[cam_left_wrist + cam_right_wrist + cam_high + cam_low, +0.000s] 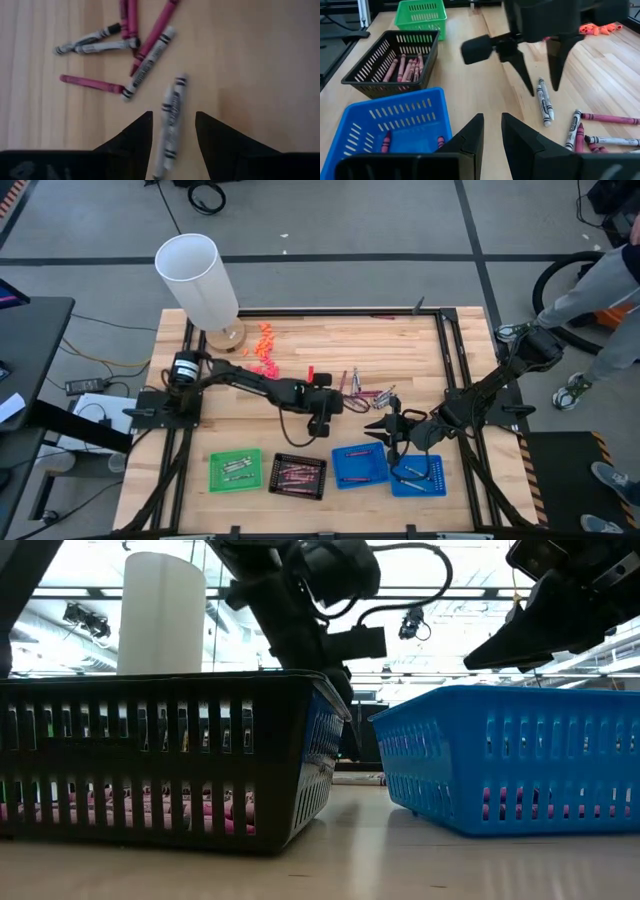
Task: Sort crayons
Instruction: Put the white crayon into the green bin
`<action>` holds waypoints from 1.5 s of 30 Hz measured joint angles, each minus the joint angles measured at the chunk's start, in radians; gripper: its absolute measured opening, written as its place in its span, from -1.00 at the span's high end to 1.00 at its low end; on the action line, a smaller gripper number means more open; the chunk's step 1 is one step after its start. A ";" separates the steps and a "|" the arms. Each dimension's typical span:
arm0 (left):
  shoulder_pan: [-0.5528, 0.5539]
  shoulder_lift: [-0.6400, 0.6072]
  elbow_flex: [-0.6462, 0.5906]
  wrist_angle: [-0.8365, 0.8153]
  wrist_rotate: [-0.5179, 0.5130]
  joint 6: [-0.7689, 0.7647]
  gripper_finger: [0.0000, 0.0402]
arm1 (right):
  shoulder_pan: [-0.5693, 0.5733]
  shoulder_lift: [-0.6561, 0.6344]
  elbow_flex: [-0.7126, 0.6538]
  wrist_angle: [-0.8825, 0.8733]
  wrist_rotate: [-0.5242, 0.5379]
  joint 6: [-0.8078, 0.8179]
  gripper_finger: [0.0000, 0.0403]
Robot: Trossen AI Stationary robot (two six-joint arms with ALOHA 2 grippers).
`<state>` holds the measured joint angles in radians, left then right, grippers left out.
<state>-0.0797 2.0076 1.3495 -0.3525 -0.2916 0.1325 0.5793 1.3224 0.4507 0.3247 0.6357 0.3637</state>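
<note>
Two dark fingers of the left tool (172,132) stand parted, straddling a silver-grey wax crayon (170,120) lying flat on the light wood worktop (260,65); released, nothing grasped yet. Crayon's long axis runs straight out between the fingers, roughly along the tool's pointing direction, so the jaws close across its width. Looks like a pre-grasp; judgement only. A second grey crayon lies touching alongside it in the right wrist view, risk of pinching both.

Loose pile of pink, maroon and grey crayons (127,45) sits just beyond, near worktop centre. Left tool is the nearer one to the target.

Right tool (492,130) hangs over the blue slotted plastic basket (395,115) near the front edge, fingers narrowly apart, empty as far as visible. Black slotted basket (380,75) with pinkish crayons and green basket (422,12) follow along the front edge.
</note>
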 joint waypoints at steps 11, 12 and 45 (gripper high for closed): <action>0.073 0.009 0.000 0.033 0.089 0.038 0.20 | 0.000 0.000 0.000 -0.020 0.003 0.007 0.62; 0.078 0.010 0.000 0.033 0.103 0.038 0.20 | 0.000 0.000 0.000 -0.022 0.003 0.008 0.62; 0.122 0.051 0.005 -0.089 0.203 0.044 0.72 | 0.000 0.000 0.000 -0.005 0.003 0.008 0.62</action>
<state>0.0427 2.0590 1.3544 -0.4413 -0.0889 0.1769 0.5793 1.3224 0.4511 0.3195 0.6388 0.3713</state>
